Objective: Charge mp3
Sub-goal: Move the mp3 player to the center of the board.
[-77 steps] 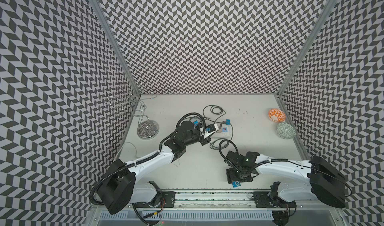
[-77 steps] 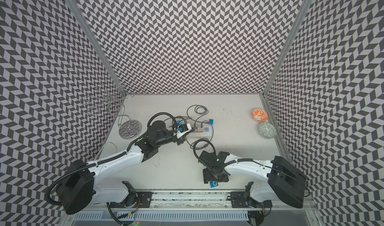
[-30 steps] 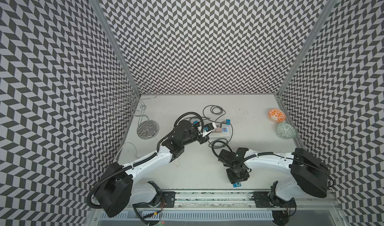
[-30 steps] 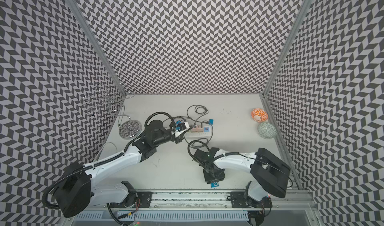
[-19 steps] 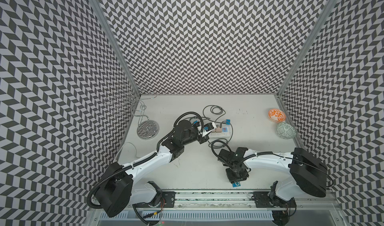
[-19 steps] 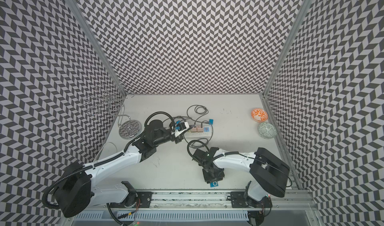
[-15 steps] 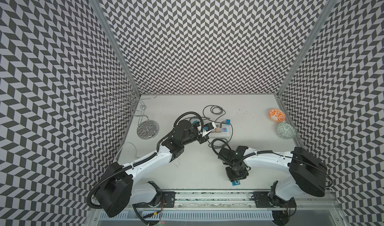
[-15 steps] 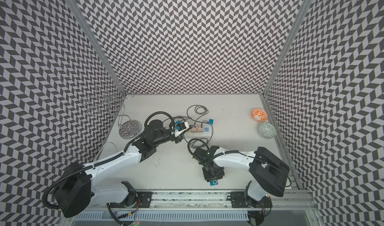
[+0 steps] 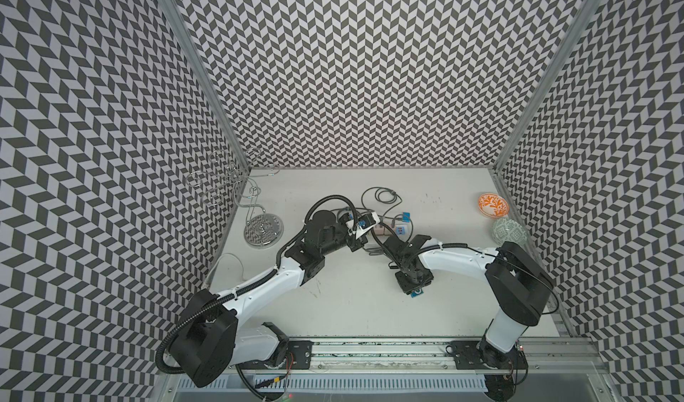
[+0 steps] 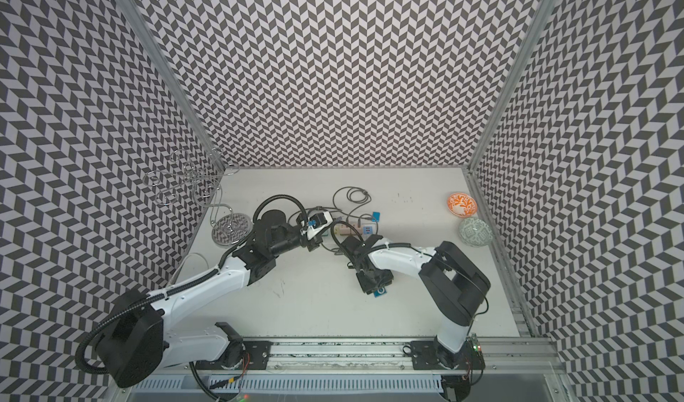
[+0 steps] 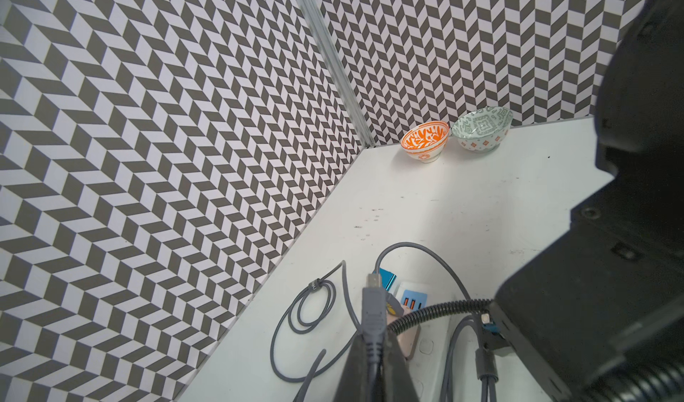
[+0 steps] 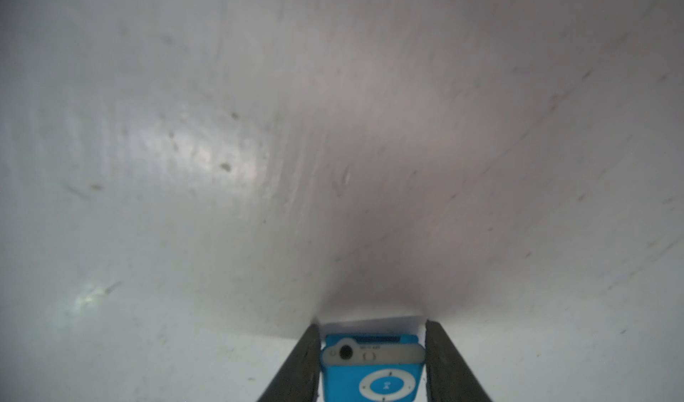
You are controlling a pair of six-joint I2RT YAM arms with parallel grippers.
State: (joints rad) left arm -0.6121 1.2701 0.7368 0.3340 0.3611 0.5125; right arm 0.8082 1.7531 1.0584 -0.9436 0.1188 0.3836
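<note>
Right hand (image 12: 372, 324) pinches mp3 (image 12: 372, 374), jack end outward.

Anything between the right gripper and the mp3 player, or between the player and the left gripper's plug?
Nothing at the right gripper: the mp3 player sits between its fingers. The right arm's wrist lies between the player and the cable plug in the left gripper.

Orange bowl (image 9: 492, 205), green bowl (image 9: 509, 232), wire stand (image 9: 263, 230).
</note>
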